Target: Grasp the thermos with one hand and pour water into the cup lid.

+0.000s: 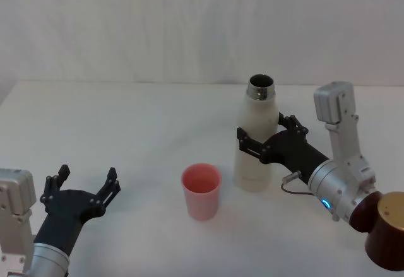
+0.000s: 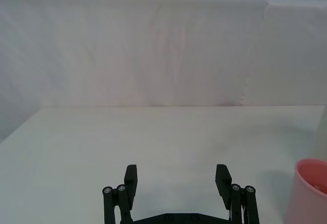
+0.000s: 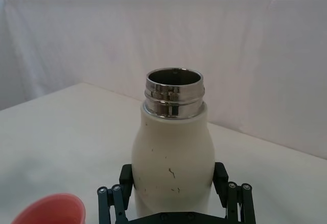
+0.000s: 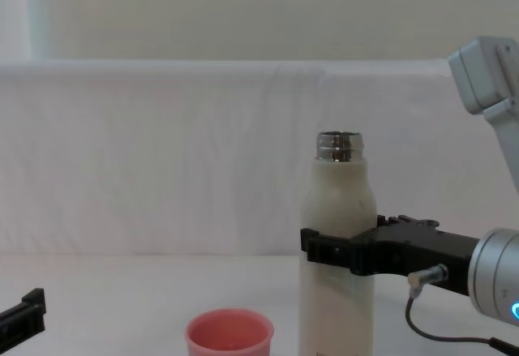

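While the right gripper (image 1: 267, 134) is open around one thermos (image 1: 255, 144) | one cup lid (image 1: 201, 191) | left gripper (image 1: 87, 182) wide.

You've got a white table (image 1: 126, 119) spread beneath and ahead of both pincers; behind it, beyond the fingertips, a creased white cloth backdrop (image 2: 153, 50) hangs; a dark red cylinder (image 1: 386, 229) sits behind the right pincer.

Thermos (image 4: 337, 234) base and cup lid (image 4: 229, 336) bottom, below chest view's edge.
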Action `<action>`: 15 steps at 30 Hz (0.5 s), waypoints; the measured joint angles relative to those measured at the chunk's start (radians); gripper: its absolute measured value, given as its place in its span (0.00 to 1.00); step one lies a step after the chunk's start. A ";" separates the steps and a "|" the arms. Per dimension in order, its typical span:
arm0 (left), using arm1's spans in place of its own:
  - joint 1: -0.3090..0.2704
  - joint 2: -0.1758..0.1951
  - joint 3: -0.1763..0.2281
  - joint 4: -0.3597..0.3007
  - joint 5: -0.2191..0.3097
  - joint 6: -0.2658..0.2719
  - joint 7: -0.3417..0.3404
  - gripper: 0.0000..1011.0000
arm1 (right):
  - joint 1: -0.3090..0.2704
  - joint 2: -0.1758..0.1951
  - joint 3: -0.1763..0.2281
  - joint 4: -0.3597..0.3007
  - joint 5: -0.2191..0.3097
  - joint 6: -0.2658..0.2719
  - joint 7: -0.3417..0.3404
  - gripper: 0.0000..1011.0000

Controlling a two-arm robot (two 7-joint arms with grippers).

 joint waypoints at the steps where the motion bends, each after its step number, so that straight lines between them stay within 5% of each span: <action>1: 0.000 0.000 0.000 0.000 0.000 0.000 0.000 0.99 | -0.004 0.003 0.002 -0.005 0.001 0.000 -0.001 0.99; 15: 0.000 0.000 0.000 0.000 0.000 0.000 0.000 0.99 | -0.048 0.029 0.017 -0.050 0.007 -0.003 -0.009 0.99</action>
